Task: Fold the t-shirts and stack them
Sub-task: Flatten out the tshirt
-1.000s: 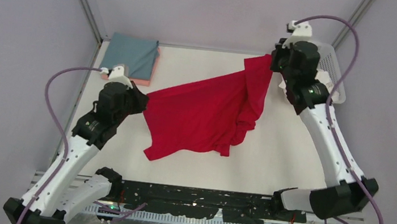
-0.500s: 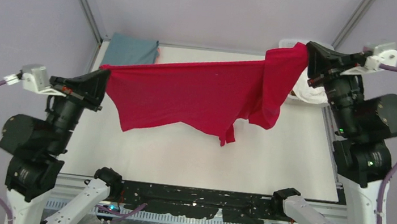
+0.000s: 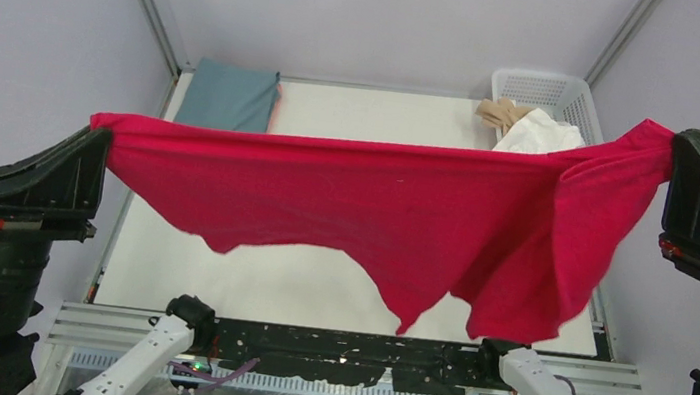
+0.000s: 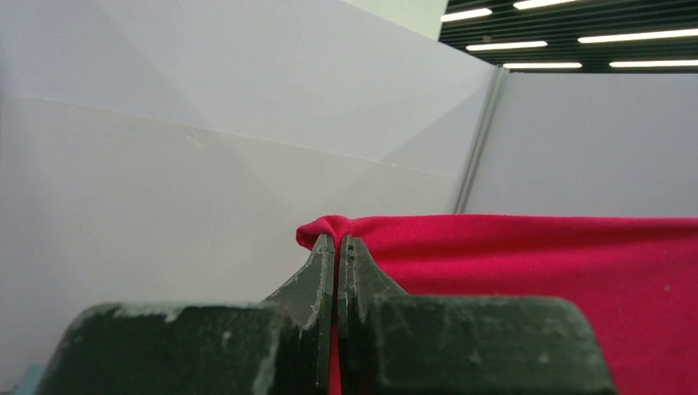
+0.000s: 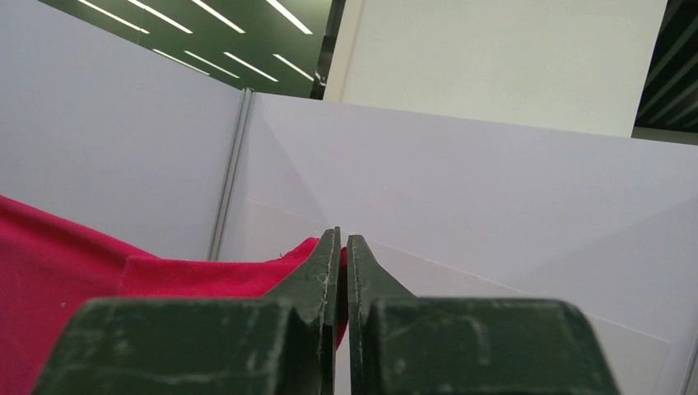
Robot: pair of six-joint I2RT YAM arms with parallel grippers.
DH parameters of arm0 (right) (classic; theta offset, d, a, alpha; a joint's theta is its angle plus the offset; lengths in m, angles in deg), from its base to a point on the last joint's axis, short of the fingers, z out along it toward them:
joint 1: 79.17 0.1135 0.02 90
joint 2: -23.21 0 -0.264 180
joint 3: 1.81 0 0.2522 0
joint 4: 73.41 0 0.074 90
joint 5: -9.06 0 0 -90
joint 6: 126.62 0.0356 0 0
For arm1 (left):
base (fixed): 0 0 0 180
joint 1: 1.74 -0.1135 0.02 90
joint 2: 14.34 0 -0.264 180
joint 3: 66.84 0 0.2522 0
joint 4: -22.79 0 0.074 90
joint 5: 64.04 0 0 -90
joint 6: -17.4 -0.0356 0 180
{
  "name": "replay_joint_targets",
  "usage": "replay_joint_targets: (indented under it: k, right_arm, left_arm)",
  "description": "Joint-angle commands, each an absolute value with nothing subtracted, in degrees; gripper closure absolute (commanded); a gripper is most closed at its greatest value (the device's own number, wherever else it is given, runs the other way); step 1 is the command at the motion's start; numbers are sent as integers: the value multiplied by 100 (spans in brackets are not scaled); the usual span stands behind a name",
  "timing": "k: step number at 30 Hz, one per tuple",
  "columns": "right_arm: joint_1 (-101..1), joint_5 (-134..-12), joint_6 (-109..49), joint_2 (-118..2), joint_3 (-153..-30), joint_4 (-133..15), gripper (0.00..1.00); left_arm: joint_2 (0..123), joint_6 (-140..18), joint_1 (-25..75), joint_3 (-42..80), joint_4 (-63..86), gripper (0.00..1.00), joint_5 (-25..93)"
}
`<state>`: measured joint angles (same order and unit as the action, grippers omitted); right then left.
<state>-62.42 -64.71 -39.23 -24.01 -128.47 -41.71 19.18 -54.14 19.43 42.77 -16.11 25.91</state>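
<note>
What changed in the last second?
The left tool and right tool rose and swung apart. This lifted the red t-shirt clear of the table and stretched it out in the air between them. Both stay shut on it. The folded grey-teal t-shirt at the far left has not moved.

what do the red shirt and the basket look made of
The red shirt looks like soft matte knit cloth, maybe cotton: it sags and drapes in folds. The basket looks like stiff white moulded plastic, judging by its open lattice walls.
</note>
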Motion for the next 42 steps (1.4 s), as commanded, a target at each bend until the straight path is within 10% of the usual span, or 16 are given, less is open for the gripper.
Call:
replay_joint_targets:
  k: [1, 17, 31, 37, 40, 42]
  right_arm:
    - [-6269, -6760, -4193, -3082, -12612, -4311, 95]
    - [-6604, -7731, -3334, -5933, -8958, -6240, 95]
    - [-6709, -7442, -3539, -10147, -11713, -6213, 85]
    - [-6686, -7593, -3756, -11091, -13454, -5740, 74]
    - [-6682, -7672, -3763, -11524, -14576, -5433, 21]
    - [-6679, -7645, -3709, -11545, -15014, -5095, 5]
  left_arm:
    - [2732, -5772, 1927, 4222, -1817, 100, 1519]
    - [7009, -4889, 1072, 1924, -1039, 100, 1191]
    - [10682, -4491, 667, 5185, -2287, 93, 1913]
    - [11002, -4358, 582, 6056, -2500, 44, 2022]
    - [10926, -4407, 552, 6585, -2656, 6, 2043]
    - [10770, -4481, 547, 6935, -2985, 1, 2101]
